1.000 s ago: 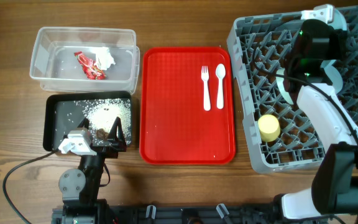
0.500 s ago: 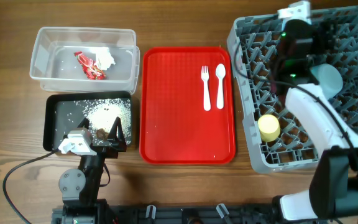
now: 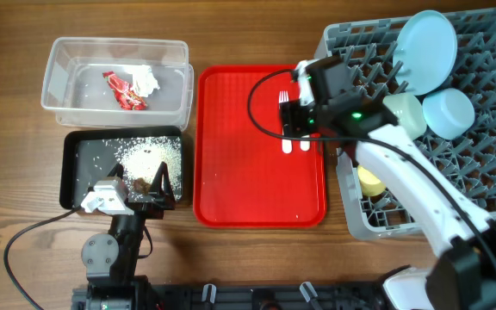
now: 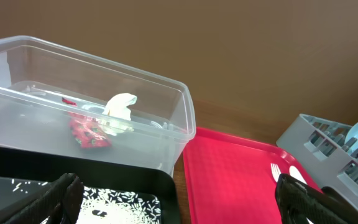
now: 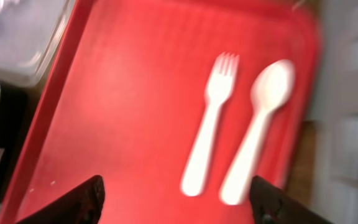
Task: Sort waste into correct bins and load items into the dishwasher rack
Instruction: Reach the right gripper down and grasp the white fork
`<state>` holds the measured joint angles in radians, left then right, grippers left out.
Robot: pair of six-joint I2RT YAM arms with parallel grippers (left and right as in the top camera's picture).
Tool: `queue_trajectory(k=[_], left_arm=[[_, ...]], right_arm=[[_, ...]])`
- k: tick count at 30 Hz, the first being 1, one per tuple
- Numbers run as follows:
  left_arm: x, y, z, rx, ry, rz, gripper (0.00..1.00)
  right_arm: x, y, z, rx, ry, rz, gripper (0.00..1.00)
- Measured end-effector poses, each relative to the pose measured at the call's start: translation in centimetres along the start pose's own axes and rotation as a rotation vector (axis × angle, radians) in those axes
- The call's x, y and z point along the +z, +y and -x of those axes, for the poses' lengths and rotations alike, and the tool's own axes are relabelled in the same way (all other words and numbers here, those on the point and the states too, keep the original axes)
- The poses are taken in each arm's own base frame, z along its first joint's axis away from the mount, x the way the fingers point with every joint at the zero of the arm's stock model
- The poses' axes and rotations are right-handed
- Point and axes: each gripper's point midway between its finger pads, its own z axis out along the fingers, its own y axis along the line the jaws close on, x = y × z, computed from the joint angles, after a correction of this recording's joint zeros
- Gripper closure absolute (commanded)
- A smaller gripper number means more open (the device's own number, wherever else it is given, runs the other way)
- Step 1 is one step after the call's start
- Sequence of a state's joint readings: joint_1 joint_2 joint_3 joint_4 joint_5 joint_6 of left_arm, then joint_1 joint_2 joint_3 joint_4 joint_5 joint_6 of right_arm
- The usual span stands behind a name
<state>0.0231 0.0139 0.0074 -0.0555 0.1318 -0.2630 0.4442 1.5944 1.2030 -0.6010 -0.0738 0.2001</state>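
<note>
A white fork [image 3: 285,131] and spoon [image 3: 305,102] lie side by side on the flat red tray [image 3: 239,146]. My right gripper [image 3: 298,120] hovers open just above them, empty; in its wrist view the fork [image 5: 209,127] and spoon [image 5: 258,130] lie ahead of the gripper [image 5: 179,205]. The rack [image 3: 338,52] holds a light blue plate [image 3: 427,40], pale green bowl [image 3: 406,114], light blue bowl [image 3: 448,113] and yellow cup [image 3: 370,179]. The clear tub [image 3: 84,82] holds a red wrapper [image 3: 126,91] and tissue [image 3: 145,81]. Rice [image 3: 149,155] lies in the black tray [image 3: 69,172]. My left gripper [image 3: 158,185] rests open, empty, at that tray's near edge.
In the left wrist view the clear tub [image 4: 173,124] stands behind the black tray [image 4: 135,183], with the red tray [image 4: 229,174] and the rack's corner [image 4: 319,140] to the right. Bare wooden tabletop [image 3: 15,215] surrounds everything.
My right gripper let go of the light blue plate in the rack, opened, and swung left to hover over the fork and spoon. The left arm has not moved.
</note>
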Motion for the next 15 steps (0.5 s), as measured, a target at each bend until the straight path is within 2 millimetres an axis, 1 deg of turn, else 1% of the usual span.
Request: queue_trajectory(k=[2, 4, 6, 8, 9, 10, 11, 14, 15], left_arm=[[0.0, 0.0, 0.0, 0.0, 0.0, 0.0, 0.0], [0.0, 0.0, 0.0, 0.0, 0.0, 0.0, 0.0], [0.0, 0.0, 0.0, 0.0, 0.0, 0.0, 0.0], [0.0, 0.0, 0.0, 0.0, 0.0, 0.0, 0.0], [0.0, 0.0, 0.0, 0.0, 0.0, 0.0, 0.0], [0.0, 0.0, 0.0, 0.0, 0.0, 0.0, 0.0], [0.0, 0.0, 0.0, 0.0, 0.0, 0.0, 0.0], [0.0, 0.0, 0.0, 0.0, 0.0, 0.0, 0.0], [0.0, 0.0, 0.0, 0.0, 0.0, 0.0, 0.0]], right_arm=[[2.3, 1.0, -1.2, 0.017, 0.058, 0.03, 0.24], [5.2, 1.0, -2.1, 0.036, 0.104, 0.039, 0.3], [8.3, 0.1, -3.1, 0.059, 0.141, 0.023, 0.3], [10.5, -1.1, -3.8, 0.072, 0.159, -0.009, 0.3], [11.4, -1.6, -3.9, 0.075, 0.156, -0.023, 0.33], [12.1, -2.1, -4.0, 0.076, 0.154, -0.034, 0.36], [12.2, -2.2, -3.5, 0.072, 0.137, -0.037, 0.39], [12.7, -2.7, -3.3, 0.063, 0.13, -0.061, 0.55], [12.8, -2.8, -3.1, 0.057, 0.125, -0.068, 0.66]])
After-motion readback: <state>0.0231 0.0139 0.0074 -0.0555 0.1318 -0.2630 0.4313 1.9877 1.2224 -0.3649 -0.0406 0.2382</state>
